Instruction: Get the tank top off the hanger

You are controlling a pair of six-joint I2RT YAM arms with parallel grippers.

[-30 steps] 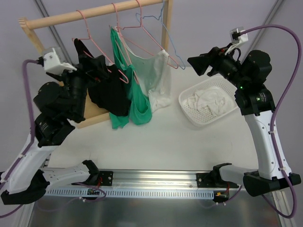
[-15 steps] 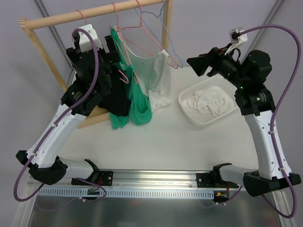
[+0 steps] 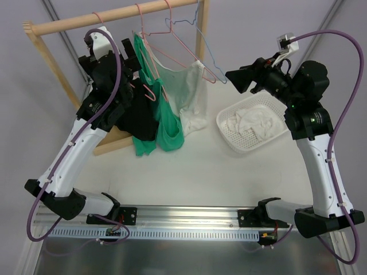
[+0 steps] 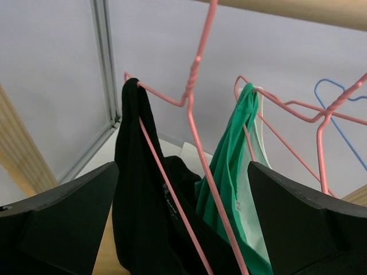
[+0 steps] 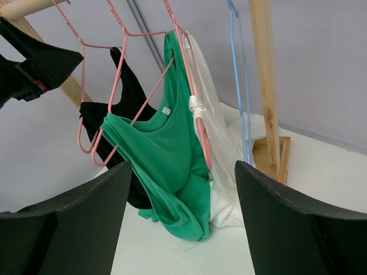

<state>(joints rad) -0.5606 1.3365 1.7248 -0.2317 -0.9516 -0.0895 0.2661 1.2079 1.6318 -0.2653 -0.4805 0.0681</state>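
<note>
While the white counter [image 3: 189, 172] lies under it all, a wooden rack [image 3: 114, 16] stands at its far left. A white basket [image 3: 229, 137] with a white cloth [image 3: 252, 120] in it sits on the right. Three tank tops hang on the rack: a black tank top [image 4: 137, 217] on the left, a green tank top [image 3: 169, 123] in the middle and a white tank top [image 3: 192, 91] on the right. The black one hangs on a pink hanger [image 4: 192, 103]. A blue hanger [image 3: 203, 40] hangs bare. The left gripper [image 4: 180, 166] is up at the black top, its fingers wide apart and holding nothing. The right gripper [image 3: 234, 79] is in the air near the blue hanger, fingers apart too, holding nothing.
</note>
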